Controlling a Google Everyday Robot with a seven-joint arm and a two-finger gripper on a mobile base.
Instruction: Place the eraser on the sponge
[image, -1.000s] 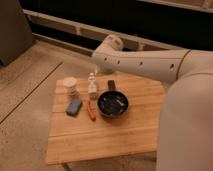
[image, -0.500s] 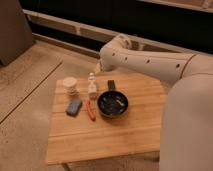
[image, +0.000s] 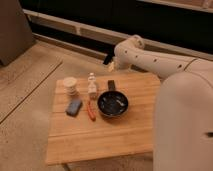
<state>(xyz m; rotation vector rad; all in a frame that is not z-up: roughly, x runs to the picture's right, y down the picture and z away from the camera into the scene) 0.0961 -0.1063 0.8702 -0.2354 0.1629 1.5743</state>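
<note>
The sponge (image: 74, 106) lies flat to the left of the pan, and its blue top is bare, so the eraser is not on it now.

The wooden table (image: 100, 145) carries everything on one low, level top, which should suit a reach from above. The robot's arm (image: 150, 62) comes in from the right of the pan and bends behind it, high above the table's far edge, likely so that it clears the upright things.

The black pan (image: 112, 104) sits mid-table, with something pale inside that I cannot name. A squat pale cup (image: 70, 86) stands behind and left of the pan, beyond the sponge. A small white bottle (image: 92, 85) stands upright, nearer the pan's far left rim. The orange-red pen (image: 91, 111) lies just left of the pan, between it and the sponge.

A small dark block (image: 111, 85) lies at the pan's far rim. It may be the eraser or the pan's handle; I cannot tell which.

The gripper (image: 107, 60) hangs behind the pan, past the table's far edge. Its jaws are spread wide and nothing shows between them.
</note>
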